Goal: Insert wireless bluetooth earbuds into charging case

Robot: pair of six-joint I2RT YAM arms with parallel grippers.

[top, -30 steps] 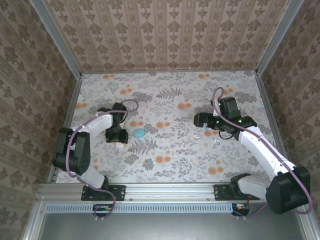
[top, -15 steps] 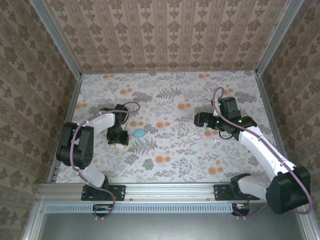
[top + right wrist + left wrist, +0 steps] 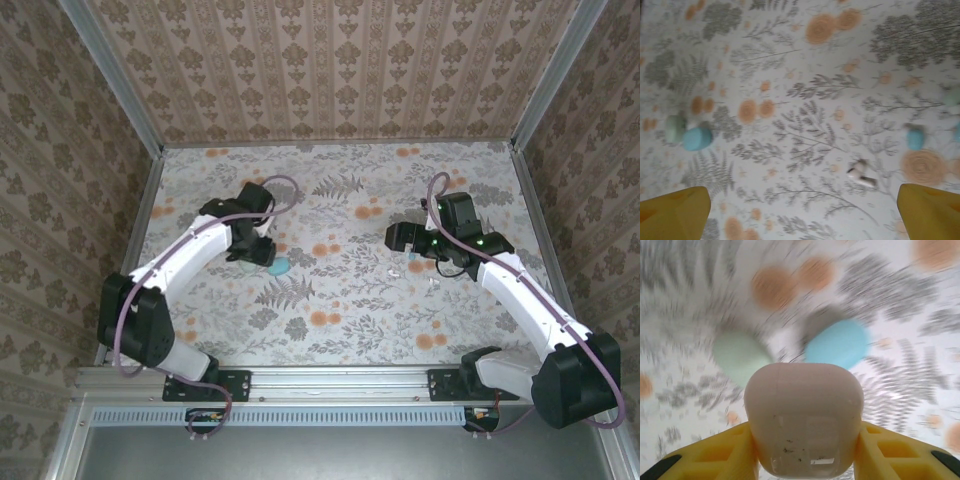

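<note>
In the top external view, the left gripper (image 3: 262, 252) hangs low over the floral tabletop (image 3: 340, 330), holding the charging case (image 3: 279, 266) left of centre. The right gripper (image 3: 398, 238) hovers well apart from the case on the right side. The two earbuds (image 3: 393, 270) lie loose on the tabletop near it, neither one in the case.

In the left wrist view, the jaws are clamped on a whitish rounded-square item (image 3: 804, 420), which touches both yellow fingers (image 3: 715, 455). Beyond it lie two separate ovals side by side, one blue and one green. The tabletop pattern around them is smeared.

In the right wrist view, the jaws stand wide with nothing between them. One earbud (image 3: 860, 175) lies ahead on the tabletop, nearer the right-hand finger, and the blue and green ovals sit far off to the left.

Several things could go wrong from here. The held case rides close to the blue and green ovals, so a low pass could nudge one. The left jaws are occupied with the case, so they cannot pick up an earbud. The earbud is tiny and smooth and sits off-centre, so closing on it could flick it away or pinch it askew.
</note>
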